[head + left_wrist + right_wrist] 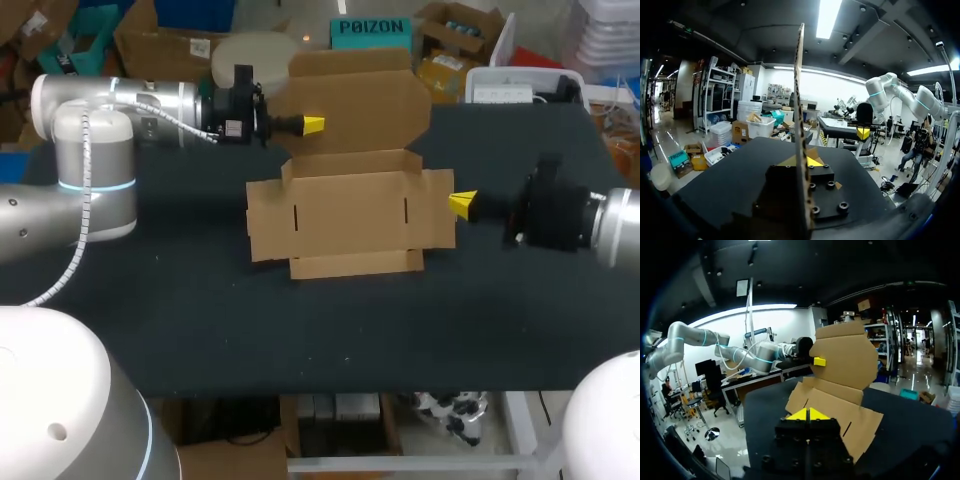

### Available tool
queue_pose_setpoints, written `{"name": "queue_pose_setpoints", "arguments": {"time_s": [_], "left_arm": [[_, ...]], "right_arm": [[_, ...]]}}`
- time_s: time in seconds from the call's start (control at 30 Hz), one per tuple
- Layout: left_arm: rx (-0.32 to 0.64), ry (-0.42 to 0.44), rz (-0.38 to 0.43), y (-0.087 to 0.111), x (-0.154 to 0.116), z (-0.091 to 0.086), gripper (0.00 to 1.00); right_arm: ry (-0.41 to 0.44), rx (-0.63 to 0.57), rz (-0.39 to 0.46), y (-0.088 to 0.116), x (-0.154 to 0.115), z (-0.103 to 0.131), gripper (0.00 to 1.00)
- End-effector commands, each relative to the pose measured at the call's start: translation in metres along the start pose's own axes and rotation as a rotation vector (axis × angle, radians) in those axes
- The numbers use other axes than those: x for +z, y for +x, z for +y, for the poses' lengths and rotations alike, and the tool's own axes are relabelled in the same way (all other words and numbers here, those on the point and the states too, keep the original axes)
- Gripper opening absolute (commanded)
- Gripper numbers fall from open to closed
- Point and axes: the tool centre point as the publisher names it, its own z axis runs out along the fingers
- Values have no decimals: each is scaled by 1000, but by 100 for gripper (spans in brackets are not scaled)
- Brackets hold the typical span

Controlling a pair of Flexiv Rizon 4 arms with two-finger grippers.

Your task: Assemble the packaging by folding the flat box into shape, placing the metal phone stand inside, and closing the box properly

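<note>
one brown cardboard box [350, 215] is lying mostly flat in the middle of the dark table [200, 320]. its big lid flap [360, 105] is standing up at the far side. the left gripper [312, 124] is pinching that flap with one finger on each face, so it is clenched on the card. the right gripper [462, 204] is moving in the air well above the box's side flap [438, 208], not touching it. its two yellow tips are pressed together with nothing between them. the metal phone stand is not showing anywhere, so i am guessing the job is only beginning and the folding is the step in hand. a few things could be going wrong from here. if the left gripper pulls the lid too hard, the whole box may be sliding across the table, or the card may be tearing at the crease. if the right gripper pushes the side flap away from its fold line, the flap may be bending in the wrong place, and the walls will not be locking together.
</note>
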Motion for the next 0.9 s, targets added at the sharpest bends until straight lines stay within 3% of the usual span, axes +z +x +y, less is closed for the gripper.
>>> {"name": "queue_pose_setpoints", "arguments": {"time_s": [0.03,0.1,0.67,0.9], "left_arm": [[5,0,-4,3,1,0,0],[7,0,-5,3,1,0,0],[-5,3,-11,3,1,1,0],[50,-7,-49,12,5,-2,0]], "right_arm": [[-29,-16,-109,11,-5,-14,0],[-22,-30,-163,14,-5,-23,0],[-14,-16,-169,13,0,-23,0],[-8,31,-173,26,11,-40,0]]}}
